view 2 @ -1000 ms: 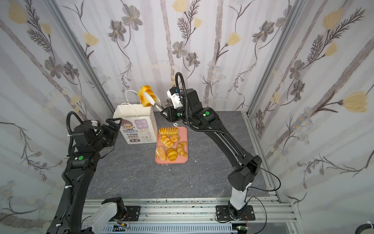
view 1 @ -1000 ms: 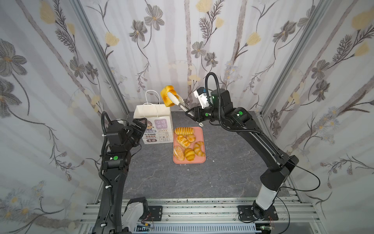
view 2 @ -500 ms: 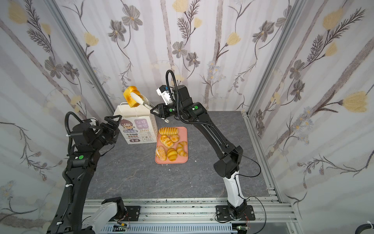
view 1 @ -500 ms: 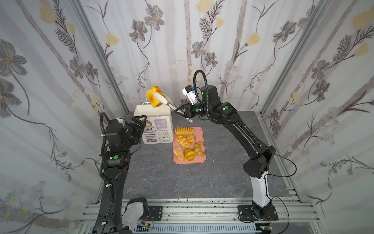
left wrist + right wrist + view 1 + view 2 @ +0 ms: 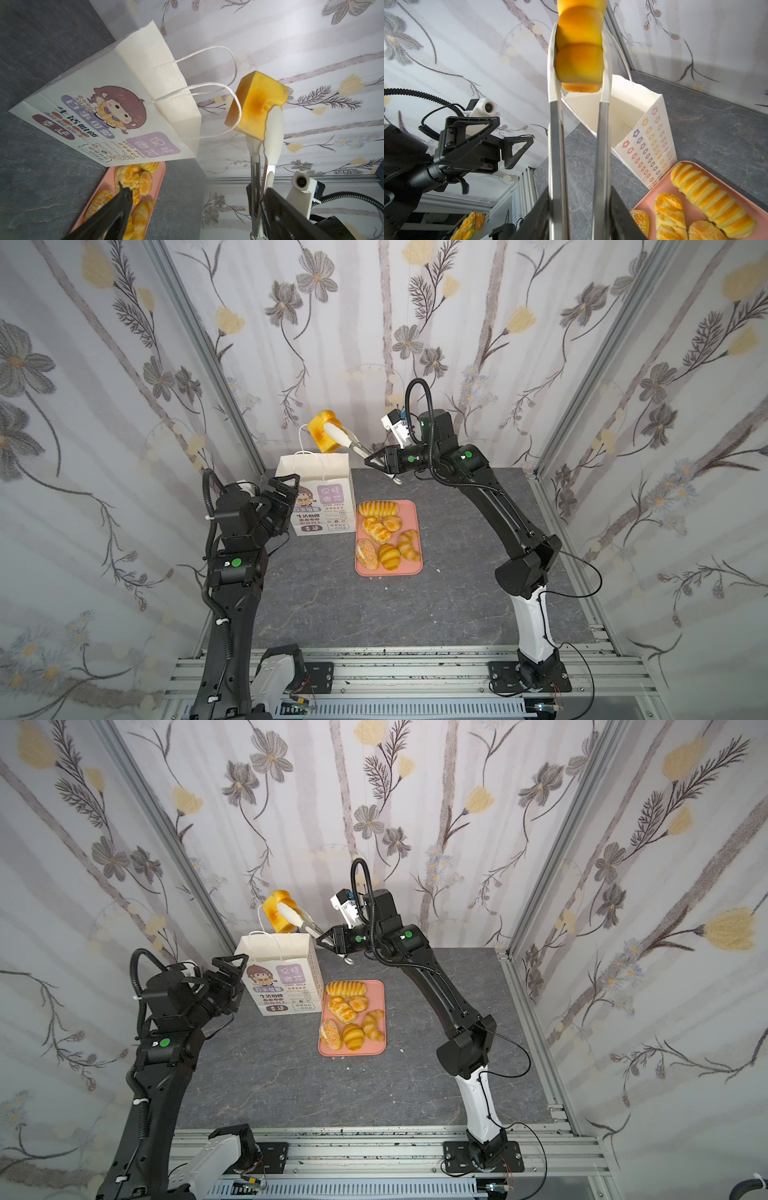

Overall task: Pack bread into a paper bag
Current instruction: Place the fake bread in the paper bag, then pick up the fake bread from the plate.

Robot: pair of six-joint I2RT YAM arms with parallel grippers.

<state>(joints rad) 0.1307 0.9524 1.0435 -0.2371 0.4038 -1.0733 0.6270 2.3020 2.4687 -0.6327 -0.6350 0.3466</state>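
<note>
In both top views the loaf (image 5: 322, 435), pinched in the white tips of the tongs (image 5: 348, 440), now hangs above the open mouth of the paper bag (image 5: 316, 472). 1 second ago it was over the bag's tray-side edge. It then swung further across and has since eased back a little. The right hand (image 5: 376, 460) is clamped on the tongs' metal arms. The left hand (image 5: 226, 979) has moved only slightly: its jaws are spread wide, empty, just beside the bag's outer side. 6 rolls (image 5: 389, 556) remain on the pink tray (image 5: 419, 539), which sits on the tabletop (image 5: 457, 593) just beside the bag.

In the left wrist view the loaf (image 5: 257, 104) sits level with the bag's cord handles (image 5: 235, 68), and 1 cord crosses in front of it. The tongs (image 5: 272, 133) grip its lower end. A finger (image 5: 118, 209) of the left hand points toward the tray.

In the right wrist view the loaf (image 5: 579, 52) is squeezed between both tong tips, with the bag's white interior (image 5: 612, 108) open beyond it. No bread shows in the part of the interior that is visible. The left hand (image 5: 512, 133) gapes empty.

The carry looks essentially finished. Lowering the loaf past the handles and letting go would be the next step, and a cord could snag it.
</note>
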